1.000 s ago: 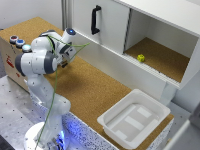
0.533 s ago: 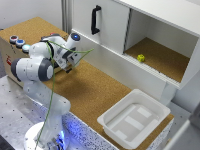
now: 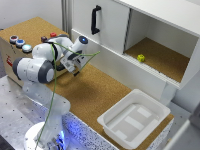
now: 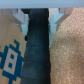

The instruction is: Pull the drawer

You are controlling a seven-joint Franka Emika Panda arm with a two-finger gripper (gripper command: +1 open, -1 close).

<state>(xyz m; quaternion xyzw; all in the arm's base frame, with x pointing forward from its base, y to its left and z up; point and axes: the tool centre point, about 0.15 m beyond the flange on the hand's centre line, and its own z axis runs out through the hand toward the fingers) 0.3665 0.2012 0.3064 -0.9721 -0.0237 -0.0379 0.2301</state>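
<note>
The drawer [image 3: 120,67] is in the box with coloured caps, at the exterior view's left. It is pulled partly out of the box. My gripper [image 3: 75,67] hangs low over the cork surface, gripping the drawer's black handle. In the wrist view the gripper [image 4: 38,19] has its two white fingertips [image 4: 21,20] partly closed on a dark strip between them. Below them lie cork and cardboard with blue print.
An upright white door with a black handle [image 3: 95,20] stands above a low white panel. A small yellow object [image 3: 141,58] lies in the open compartment. A shallow white plastic tray [image 3: 132,120] sits on the cork near the front. A cardboard box with coloured caps [image 3: 20,42] stands behind my arm.
My gripper has moved level to the exterior view's right. The drawer has been pulled outward with it.
</note>
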